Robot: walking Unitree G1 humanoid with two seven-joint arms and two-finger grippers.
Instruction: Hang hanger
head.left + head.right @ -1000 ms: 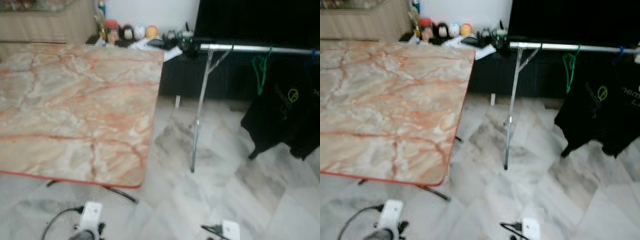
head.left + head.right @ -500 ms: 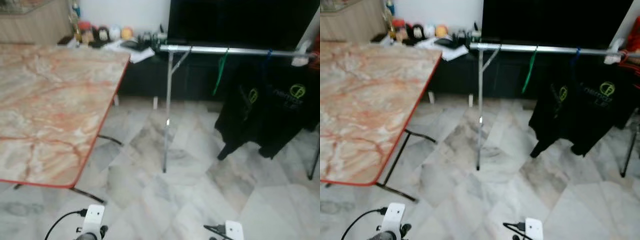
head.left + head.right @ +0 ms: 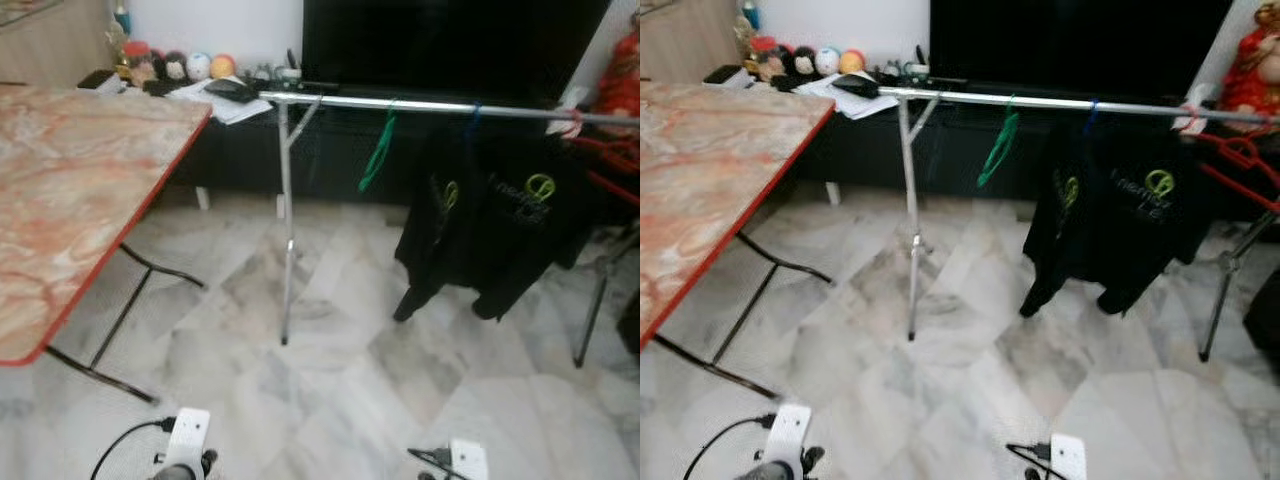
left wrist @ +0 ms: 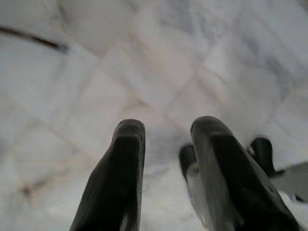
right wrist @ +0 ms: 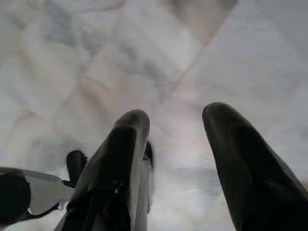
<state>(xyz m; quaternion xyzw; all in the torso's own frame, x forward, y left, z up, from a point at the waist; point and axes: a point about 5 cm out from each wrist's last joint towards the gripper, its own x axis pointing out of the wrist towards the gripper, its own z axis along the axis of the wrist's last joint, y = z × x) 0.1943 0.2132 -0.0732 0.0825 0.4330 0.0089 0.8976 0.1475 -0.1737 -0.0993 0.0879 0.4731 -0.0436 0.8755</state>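
Rail (image 3: 420, 104): silver bar running across the upper half of the frame, raised on thin legs so that garments hang free of the floor.
Green hanger (image 3: 377, 155): hooked on the rail, upper centre, bare; the likely pattern for the task's result.
Black shirts (image 3: 500, 215): 2, side by side on the rail, right of centre, hems above the floor.
Red hanger (image 3: 1240, 160): far right edge, at the rail's end; whether it is hooked on or only leaning cannot be told. Possibly the task's thing.
Worktop (image 3: 70, 190): marbled folding top, left edge of the frame, red-rimmed.
Left gripper (image 4: 163, 159): fingers parted by a moderate gap, nothing between them, pointing down at the pale marble floor (image 4: 144, 62).
Right gripper (image 5: 175, 149): likewise parted and empty, aimed at the floor.
Arms: both hang low at the robot's sides, bottom of the frame, in motion; judged a carrying-free posture suited to approaching the rail.
Stage: judged early; no hanger in either gripper.
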